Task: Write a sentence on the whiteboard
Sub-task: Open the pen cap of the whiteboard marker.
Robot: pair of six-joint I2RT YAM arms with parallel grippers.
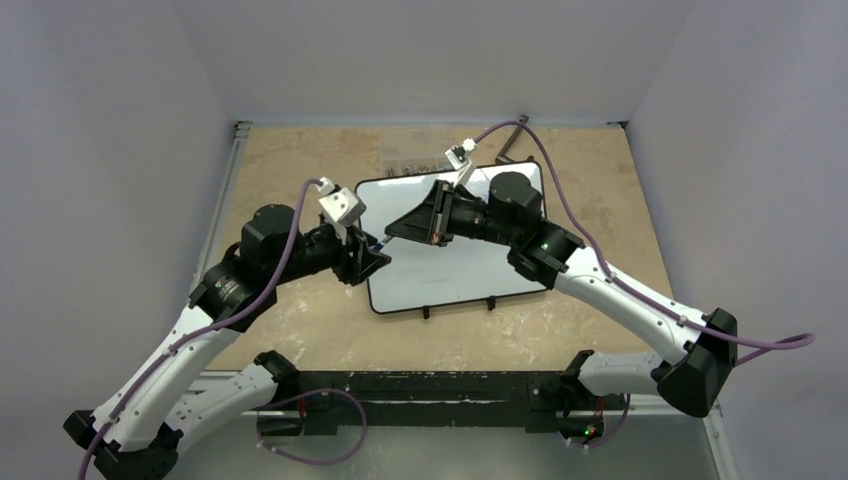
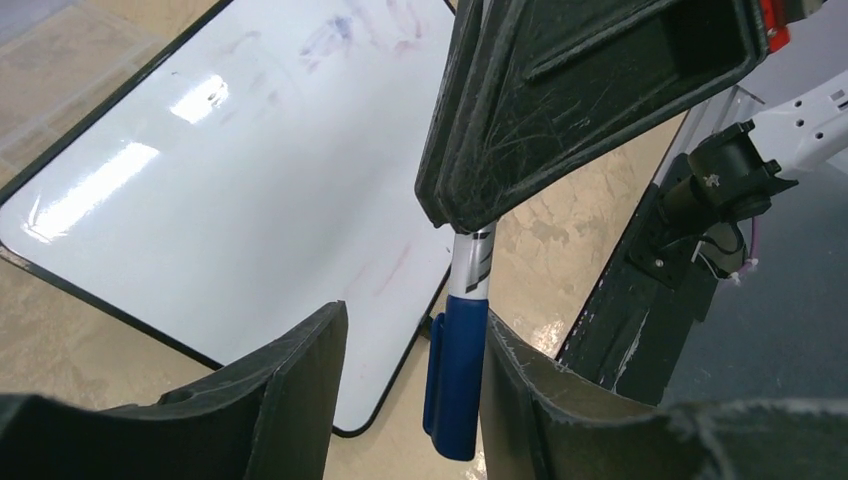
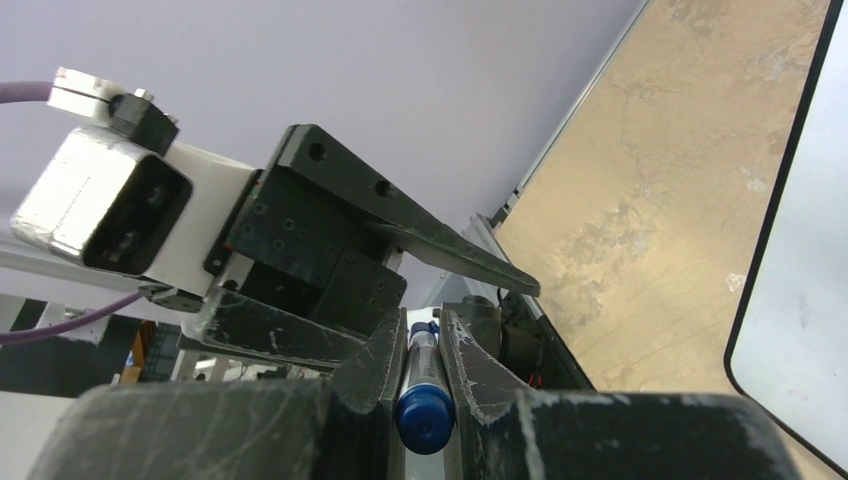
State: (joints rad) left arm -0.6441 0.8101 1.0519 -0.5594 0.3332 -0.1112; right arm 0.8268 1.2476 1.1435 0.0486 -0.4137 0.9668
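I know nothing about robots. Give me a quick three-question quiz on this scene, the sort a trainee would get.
1. True or false: the whiteboard already carries a blue sentence.
2. Which arm clamps the marker? A left, B right, C neither.
3. Fill in: the marker's cap is coloured ____.
Key: 1 false, only faint smudges show; 2 B, the right fingers pinch it; 3 blue.

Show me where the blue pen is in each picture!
Top: pen in the middle, a tiny blue speck at the whiteboard's left edge.
Left wrist: pen bottom centre, cap down, right of the whiteboard.
Right wrist: pen bottom centre, pinched in the right claw.
Shared landmark: the whiteboard, at the far right in the right wrist view.
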